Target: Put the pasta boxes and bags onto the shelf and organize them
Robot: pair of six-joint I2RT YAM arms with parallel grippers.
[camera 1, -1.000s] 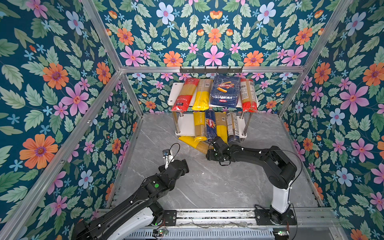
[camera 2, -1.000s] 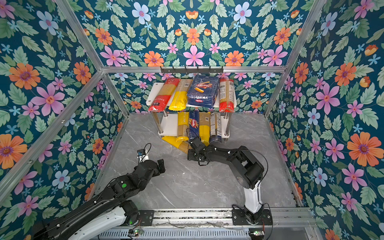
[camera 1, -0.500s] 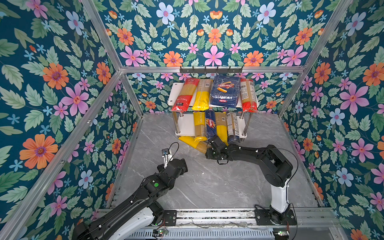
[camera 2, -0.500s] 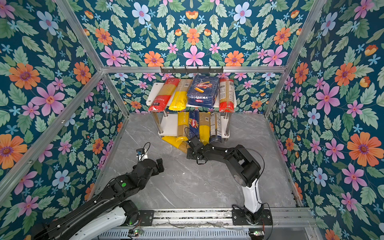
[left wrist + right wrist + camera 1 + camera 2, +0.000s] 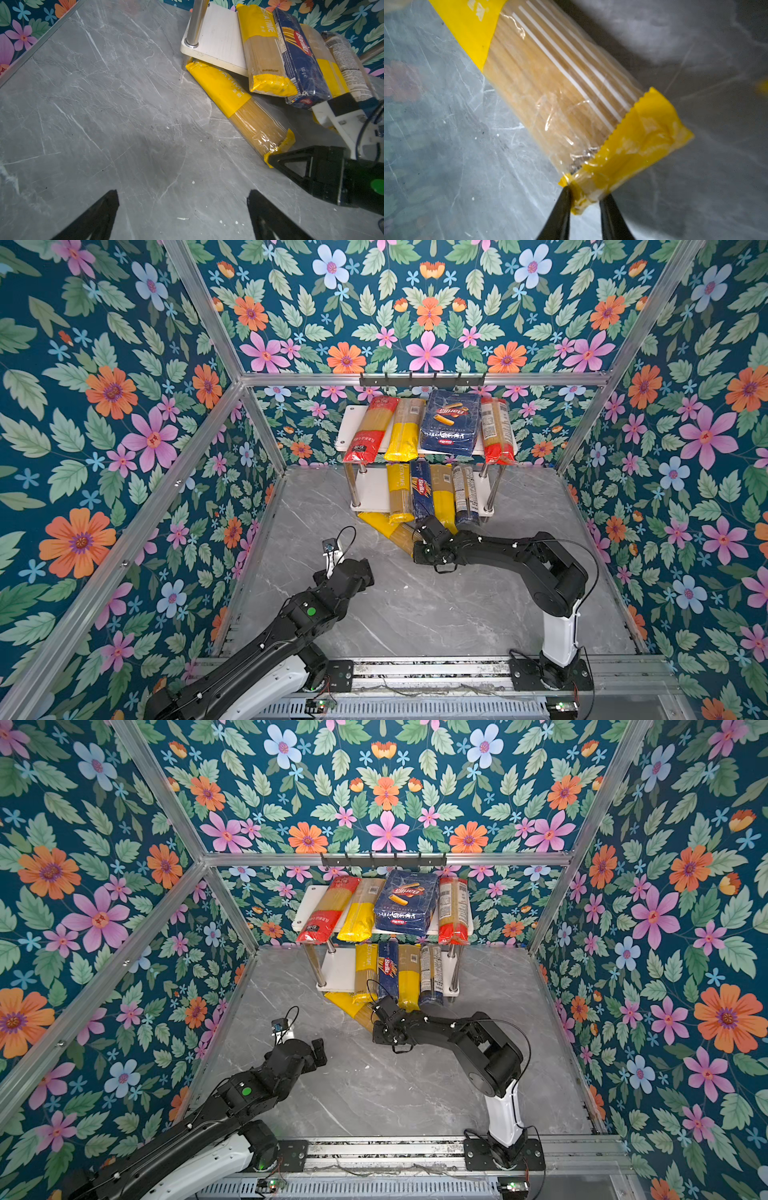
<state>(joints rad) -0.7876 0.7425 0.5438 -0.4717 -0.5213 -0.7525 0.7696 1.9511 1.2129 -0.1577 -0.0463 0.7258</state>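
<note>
1. Still closing, grips only a scrap of film — right gripper (image 5: 415,546), centre of the frame in a top view, pinching the near end of the stray spaghetti bag (image 5: 388,529) lying slantwise on the tabletop (image 5: 415,614), far end tucked under the shelf (image 5: 351,423). Eight other packs (image 5: 451,423) already shelved, four per board. Could snag on the lower board (image 5: 369,488) if lifted before being drawn clear.
2. Also in a top view: left gripper (image 5: 318,1052), lower left of centre, jaws wide and holding nothing, well apart from the bag — no help against a drop.
3. Left wrist view: own fingers (image 5: 104,207) spread wide over bare tabletop; bag's yellow far end wedged beneath the lower board (image 5: 218,41), shelved packs overhanging just above. Might shove the shelf or knock those packs loose if yanked upward or sideways.
4. Right wrist view: fingertips (image 5: 562,207) nipping one corner of the crimped yellow seal, whole length of the bag lying beyond the pinch. Likely to tear, slip free, or swing and snap strands under a fast lift.
</note>
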